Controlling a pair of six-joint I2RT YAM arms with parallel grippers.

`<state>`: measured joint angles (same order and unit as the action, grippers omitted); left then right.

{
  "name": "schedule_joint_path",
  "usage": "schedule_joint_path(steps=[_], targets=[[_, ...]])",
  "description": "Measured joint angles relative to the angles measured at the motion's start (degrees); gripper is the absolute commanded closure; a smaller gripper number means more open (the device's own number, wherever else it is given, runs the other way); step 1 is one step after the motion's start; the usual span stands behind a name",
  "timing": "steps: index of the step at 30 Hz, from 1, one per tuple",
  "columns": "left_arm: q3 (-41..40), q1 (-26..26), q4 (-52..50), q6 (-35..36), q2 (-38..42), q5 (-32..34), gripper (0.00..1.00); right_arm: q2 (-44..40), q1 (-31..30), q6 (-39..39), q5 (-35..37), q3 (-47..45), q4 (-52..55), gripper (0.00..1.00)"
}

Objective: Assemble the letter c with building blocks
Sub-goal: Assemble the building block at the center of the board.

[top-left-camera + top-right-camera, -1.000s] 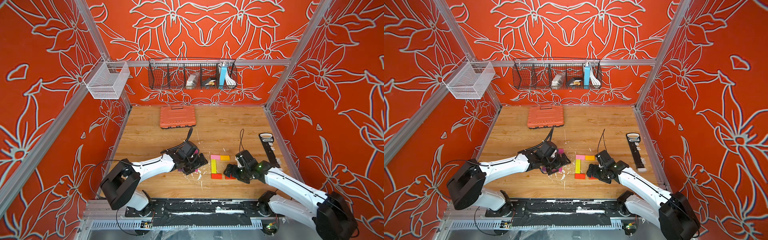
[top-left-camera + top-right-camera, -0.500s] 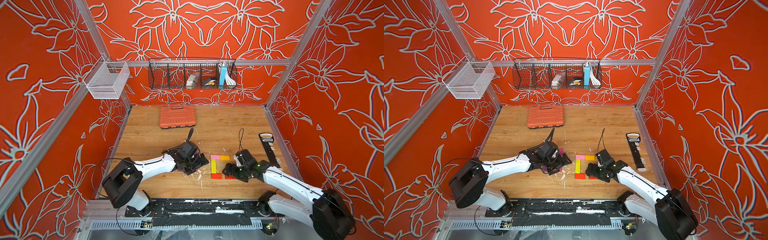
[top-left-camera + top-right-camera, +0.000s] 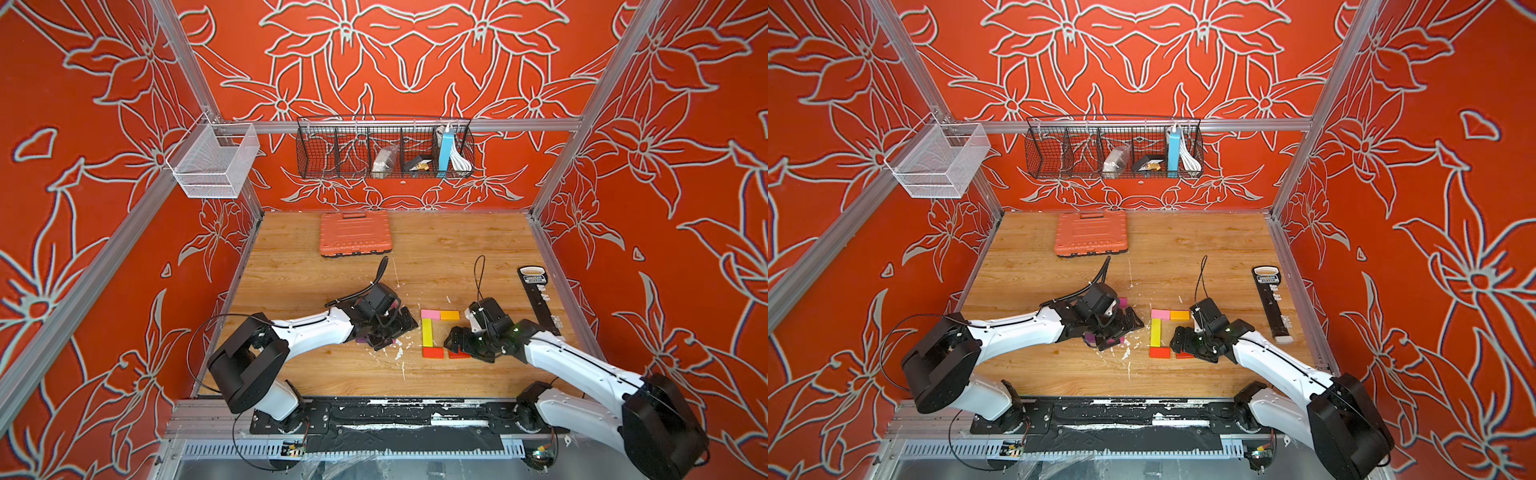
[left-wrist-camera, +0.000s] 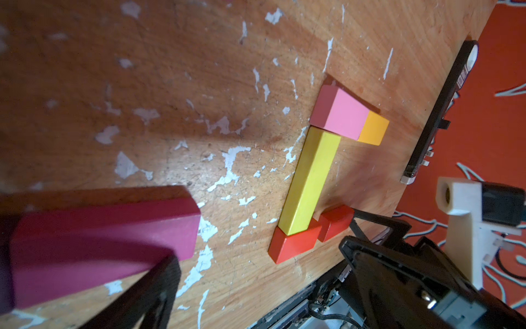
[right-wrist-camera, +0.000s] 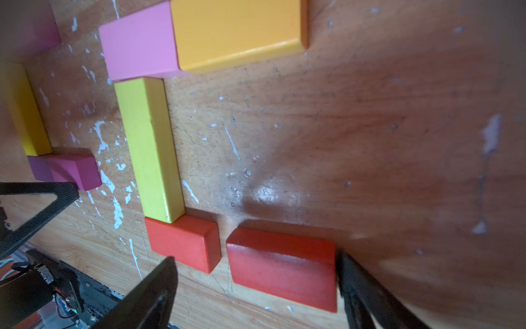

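1. Closing the lower arm of the C, with pink block (image 5: 136,42) and orange block (image 5: 236,25) as top bar, yellow block (image 5: 149,148) as spine and first red block (image 5: 182,242) as bottom corner, all flat on the bench (image 3: 436,257).
2. Seating the second red block (image 5: 281,270) just beside the first, apart by a thin gap and slightly skewed.
3. Straddles that second red block with the right hand (image 5: 256,265) spread wide, touching its outer end with 1 finger (image 5: 358,284), the other finger near the first red block; no pinch.
4. Next, by judgement: nudge the outer end gently inward until flush with the first red block, squaring it under the orange block without shoving the yellow block.
5. Hovers with the left hand (image 3: 392,332) spread wide, low over the bench, a magenta block (image 4: 99,236) against 1 finger; no grip evident.
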<state>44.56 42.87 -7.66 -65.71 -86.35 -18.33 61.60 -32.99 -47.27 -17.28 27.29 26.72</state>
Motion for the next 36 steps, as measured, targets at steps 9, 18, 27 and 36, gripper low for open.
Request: schedule_joint_path(steps=[9,18,27,36], targets=[[0.0,0.09,0.55,-0.15,-0.13,-0.02,0.02,-0.07,0.0,-0.28,-1.07,-0.15,0.04,0.13],[0.0,0.33,0.92,-0.35,-0.31,-0.09,0.02,-0.15,0.0,-0.48,-2.4,-0.33,-0.09,0.13],[0.0,0.33,0.94,-0.37,-0.35,-0.22,0.01,0.57,0.0,-0.48,-3.19,-0.28,-1.01,0.13],[0.0,0.37,1.33,-0.37,-0.55,-0.42,0.02,2.16,0.0,-0.44,-3.56,0.28,-2.23,0.13]])
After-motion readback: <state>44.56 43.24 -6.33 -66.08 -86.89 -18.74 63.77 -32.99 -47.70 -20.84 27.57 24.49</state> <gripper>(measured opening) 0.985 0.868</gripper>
